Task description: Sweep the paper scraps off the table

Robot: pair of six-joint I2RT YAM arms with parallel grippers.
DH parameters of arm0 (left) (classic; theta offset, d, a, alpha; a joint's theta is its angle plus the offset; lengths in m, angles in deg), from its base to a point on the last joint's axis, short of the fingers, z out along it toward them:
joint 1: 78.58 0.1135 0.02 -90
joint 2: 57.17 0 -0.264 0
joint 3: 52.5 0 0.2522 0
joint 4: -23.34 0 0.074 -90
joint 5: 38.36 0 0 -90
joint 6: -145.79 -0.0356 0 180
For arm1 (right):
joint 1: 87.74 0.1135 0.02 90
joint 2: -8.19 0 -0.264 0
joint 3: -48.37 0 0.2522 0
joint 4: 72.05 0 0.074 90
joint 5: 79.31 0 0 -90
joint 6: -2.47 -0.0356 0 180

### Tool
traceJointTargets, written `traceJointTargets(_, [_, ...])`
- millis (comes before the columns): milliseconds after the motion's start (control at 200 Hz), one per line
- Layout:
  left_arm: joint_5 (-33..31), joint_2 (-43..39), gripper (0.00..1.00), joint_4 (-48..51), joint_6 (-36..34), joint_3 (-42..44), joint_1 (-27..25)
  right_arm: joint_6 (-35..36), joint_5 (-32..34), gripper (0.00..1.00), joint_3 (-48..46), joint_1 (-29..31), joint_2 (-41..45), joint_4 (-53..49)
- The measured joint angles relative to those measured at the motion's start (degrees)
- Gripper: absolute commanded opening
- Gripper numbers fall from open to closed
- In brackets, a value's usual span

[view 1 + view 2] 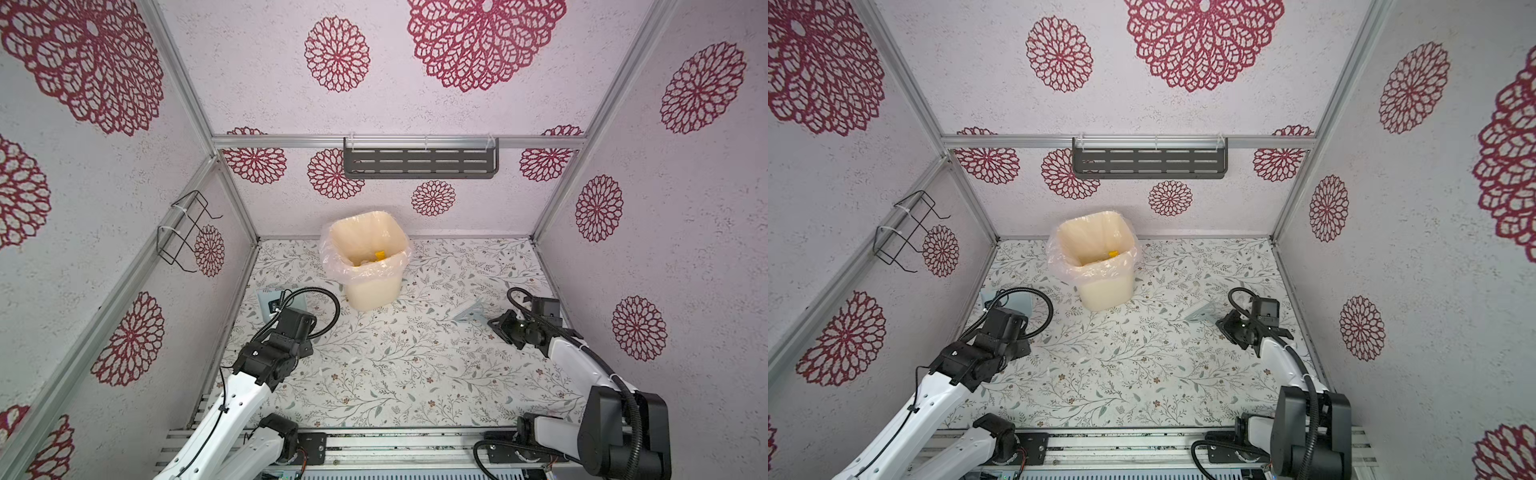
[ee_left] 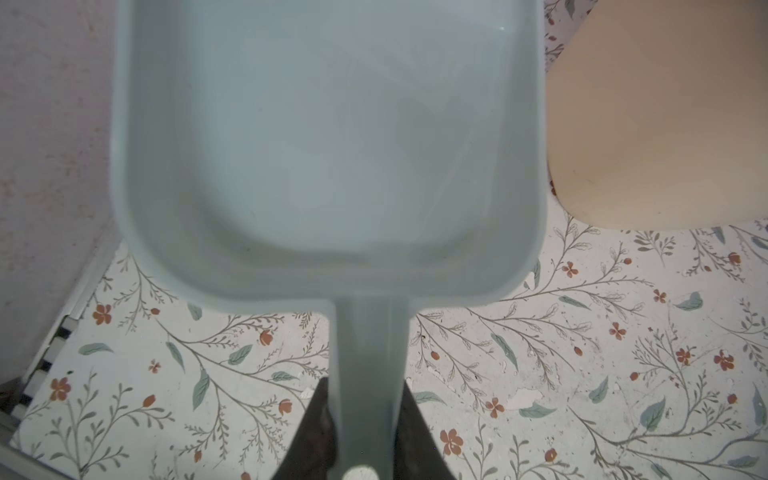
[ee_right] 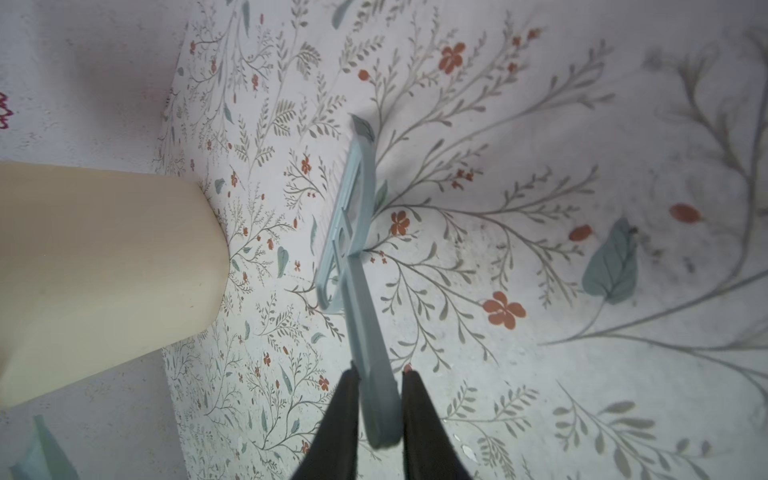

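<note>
cream lined bin (image 1: 365, 266) at back; brush (image 1: 471, 313) right; dustpan (image 2: 328, 145) left.

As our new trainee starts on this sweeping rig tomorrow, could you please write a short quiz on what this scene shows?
1. Pick one: what lies between the fingers of the right gripper? A) the brush handle; B) a sponge; C) a paper cup.
2. True or false: the left gripper clamps the dustpan by its handle.
3. What colour is the paper scrap visible inside the bin?
Key: 1 A; 2 true; 3 yellow.
</note>
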Motion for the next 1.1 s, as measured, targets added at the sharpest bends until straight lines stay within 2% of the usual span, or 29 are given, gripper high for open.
traceJointTargets(185, [7.4,5.0,0.00,-8.4,1.0,6.4,5.5,0.6,3.0,0.55,0.3,0.0,0.9,-5.6])
traceJointTargets(460, [13.6,14.9,0.00,-19.1,1.7,9.4,8.2,3.8,7.4,0.62,5.0,0.5,4.9,-12.2])
traceJointTargets(545, [14.9,17.8,0.09,-21.6,2.1,10.1,8.7,5.1,8.5,0.65,6.8,1.6,5.0,-12.9])
traceJointTargets(736, [16.5,21.0,0.41,-24.5,2.9,11.5,8.8,9.9,12.6,0.80,8.5,7.8,5.0,-11.5])
traceJointTargets(896, [16.7,21.1,0.58,-25.1,3.1,12.0,8.9,14.4,18.3,0.87,10.7,13.1,5.0,-8.9])
traceJointTargets(1001, [16.5,20.6,0.66,-24.7,2.9,12.0,8.9,16.9,21.6,0.89,11.1,14.1,4.7,-5.8])
traceJointTargets(1101, [15.0,16.5,0.78,-23.6,2.1,12.0,8.4,19.3,25.3,0.92,10.6,15.0,4.0,-1.6])
